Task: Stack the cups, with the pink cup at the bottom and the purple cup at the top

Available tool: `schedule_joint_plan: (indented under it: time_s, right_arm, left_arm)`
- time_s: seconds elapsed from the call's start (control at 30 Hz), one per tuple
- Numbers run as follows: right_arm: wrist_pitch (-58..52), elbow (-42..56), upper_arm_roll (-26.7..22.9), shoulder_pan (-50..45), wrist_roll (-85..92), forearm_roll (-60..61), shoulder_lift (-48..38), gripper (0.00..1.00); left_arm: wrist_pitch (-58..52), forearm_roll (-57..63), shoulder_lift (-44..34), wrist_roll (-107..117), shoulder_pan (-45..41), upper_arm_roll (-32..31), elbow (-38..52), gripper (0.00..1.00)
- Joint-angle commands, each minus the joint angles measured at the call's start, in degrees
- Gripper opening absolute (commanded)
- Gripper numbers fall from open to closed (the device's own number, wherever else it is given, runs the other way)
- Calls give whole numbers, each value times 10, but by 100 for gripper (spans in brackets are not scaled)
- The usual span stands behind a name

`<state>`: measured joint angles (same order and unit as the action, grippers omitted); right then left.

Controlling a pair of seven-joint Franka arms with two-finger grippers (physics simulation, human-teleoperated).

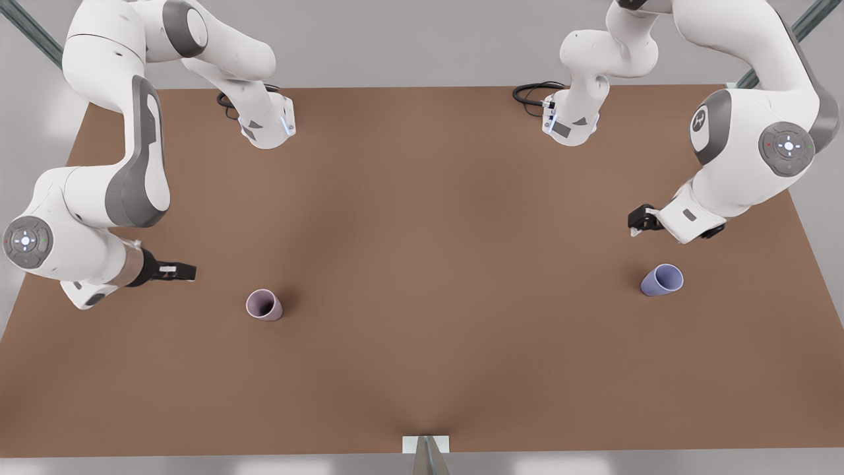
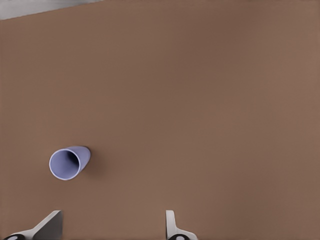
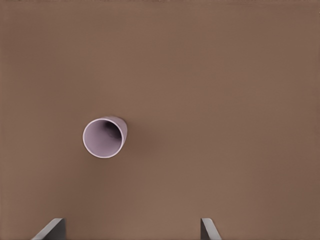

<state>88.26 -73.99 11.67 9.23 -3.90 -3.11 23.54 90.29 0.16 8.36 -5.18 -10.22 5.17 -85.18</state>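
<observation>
The pink cup (image 1: 264, 305) stands upright on the brown table (image 1: 422, 264), toward the front view's left. My right gripper (image 1: 188, 270) hovers a short way to the left of it, open and holding nothing. In the right wrist view the pink cup (image 3: 104, 137) lies ahead of that gripper (image 3: 131, 230), mouth up. The purple cup (image 1: 662, 280) stands upright toward the front view's right. My left gripper (image 1: 638, 224) hangs just behind it, open and apart from it. The left wrist view shows the purple cup (image 2: 69, 162) off to one side of that gripper (image 2: 111, 227).
Both arm bases (image 1: 267, 122) (image 1: 570, 122) sit at the table's back edge with black cables (image 1: 534, 92) beside them. A small white bracket (image 1: 426, 445) is at the front edge. Bare tabletop lies between the two cups.
</observation>
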Motion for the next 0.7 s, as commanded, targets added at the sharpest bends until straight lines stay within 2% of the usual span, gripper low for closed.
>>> schedule_joint_plan:
  time_s: [0.0, 0.13, 0.33, 0.43, 0.53, 0.67]
  right_arm:
    - [14, 1, 0, 0, -14, 0, -1, 100]
    - [16, 1, 0, 0, -14, 1, 0, 100]
    - [106, -3, 2, -5, -20, 5, 47, 100]
    - [159, -32, 2, -25, -22, 0, 72, 100]
    - [260, -111, 2, -32, -22, 2, 80, 100]
    - [289, -137, 2, -52, -22, 0, 104, 100]
  left_arm:
    - [9, 0, 0, -18, 0, 0, 0, 100]
    - [-13, 1, 5, -12, 0, 3, -6, 100]
    - [-31, -2, 19, -21, 5, 5, -5, 100]
    - [-38, -3, 14, -21, 0, -1, -1, 100]
    - [-38, -18, 7, -21, -1, -13, 2, 100]
    - [-77, -17, 7, -21, 0, -21, 12, 100]
